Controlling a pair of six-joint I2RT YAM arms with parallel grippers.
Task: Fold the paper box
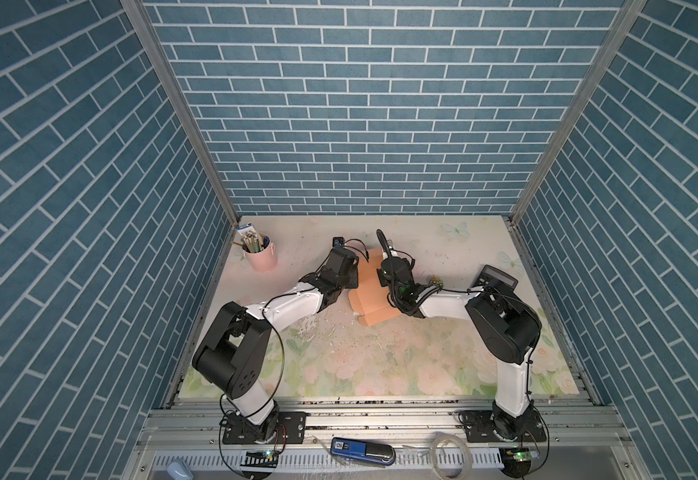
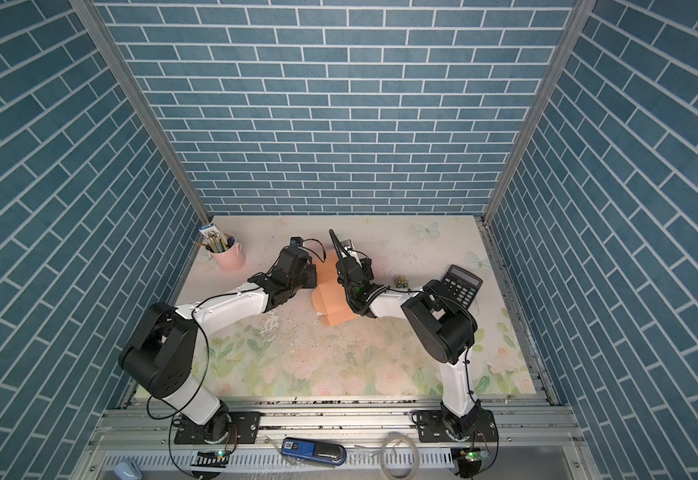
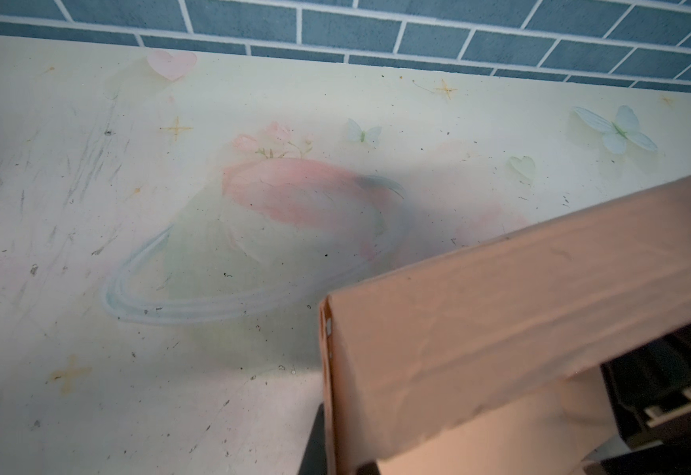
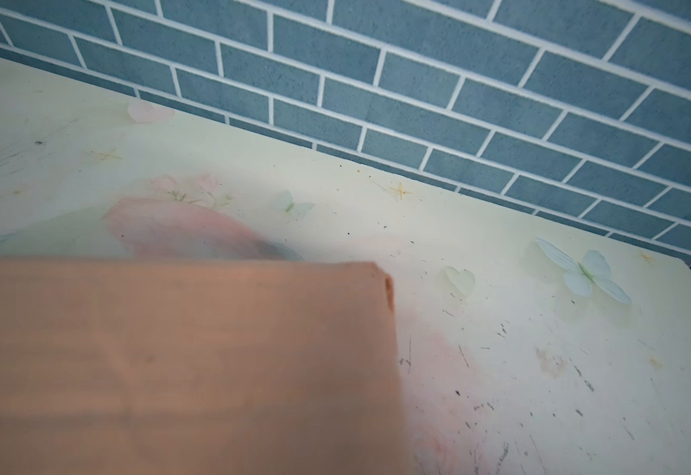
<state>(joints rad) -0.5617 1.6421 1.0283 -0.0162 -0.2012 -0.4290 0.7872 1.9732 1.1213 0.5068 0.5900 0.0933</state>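
The paper box, tan-orange cardboard, lies partly folded at mid-table between both arms. My left gripper reaches its left side. In the left wrist view a standing cardboard edge of the box runs between two dark fingertips, so the left gripper is shut on that wall. My right gripper is tilted well over, nearer level than straight down, at the box's far right part. In the right wrist view a cardboard panel hides its jaws.
A pink cup of pens stands at the back left of the flowered table. A black calculator and a small trinket lie at the right. A blue device rests on the front rail.
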